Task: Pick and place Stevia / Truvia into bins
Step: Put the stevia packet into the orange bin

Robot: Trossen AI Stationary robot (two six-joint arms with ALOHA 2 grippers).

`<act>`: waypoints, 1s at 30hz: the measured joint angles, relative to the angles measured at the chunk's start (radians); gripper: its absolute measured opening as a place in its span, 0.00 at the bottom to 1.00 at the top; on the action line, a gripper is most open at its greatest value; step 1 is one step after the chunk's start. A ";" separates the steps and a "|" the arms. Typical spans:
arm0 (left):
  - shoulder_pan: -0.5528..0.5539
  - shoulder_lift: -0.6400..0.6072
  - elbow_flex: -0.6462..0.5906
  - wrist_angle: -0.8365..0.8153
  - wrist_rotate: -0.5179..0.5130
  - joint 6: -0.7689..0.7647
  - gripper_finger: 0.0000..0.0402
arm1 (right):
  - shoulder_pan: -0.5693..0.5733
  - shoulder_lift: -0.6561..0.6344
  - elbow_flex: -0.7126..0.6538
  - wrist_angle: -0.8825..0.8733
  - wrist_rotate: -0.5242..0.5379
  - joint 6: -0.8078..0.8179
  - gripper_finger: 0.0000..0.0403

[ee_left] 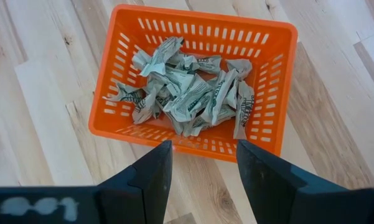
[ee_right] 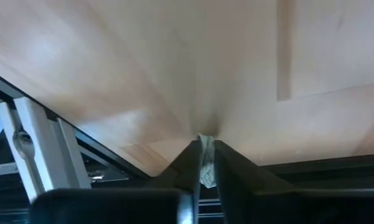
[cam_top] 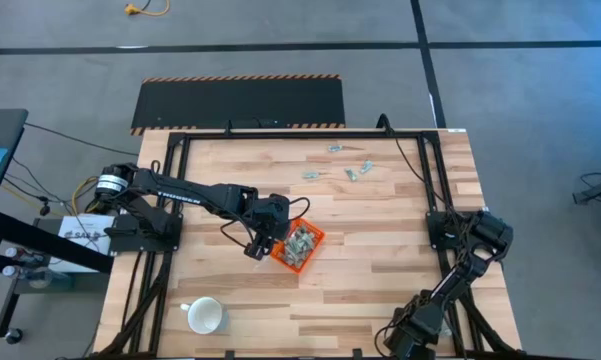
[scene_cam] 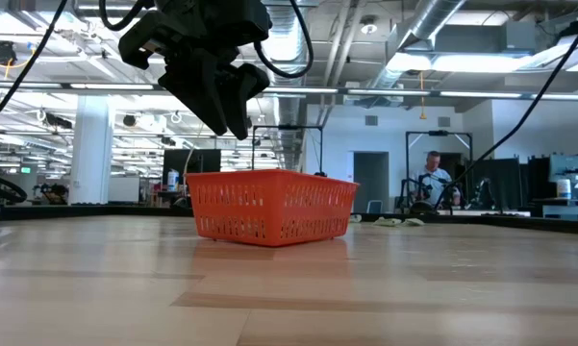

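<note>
Crumpled green-white sachets (ee_left: 190,93) heap inside the orange bin (ee_left: 121,43); others (cam_top: 345,165) lie scattered beyond.

The wooden worktop (cam_top: 380,280) carries an orange bin (cam_top: 298,247) at its centre, a white mug (cam_top: 206,317) near-left, and loose sachets (cam_top: 342,170) at the far side.
</note>
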 joint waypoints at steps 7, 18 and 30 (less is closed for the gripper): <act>0.000 0.000 0.000 -0.001 -0.008 -0.001 0.42 | -0.026 0.000 0.000 -0.010 0.001 0.000 0.03; 0.004 0.000 0.000 -0.080 -0.010 -0.005 0.42 | -0.180 -0.003 0.143 -0.298 0.224 -0.144 0.01; 0.068 -0.021 0.001 -0.179 -0.029 -0.066 0.42 | -0.450 -0.101 0.263 -0.235 0.927 -0.391 0.00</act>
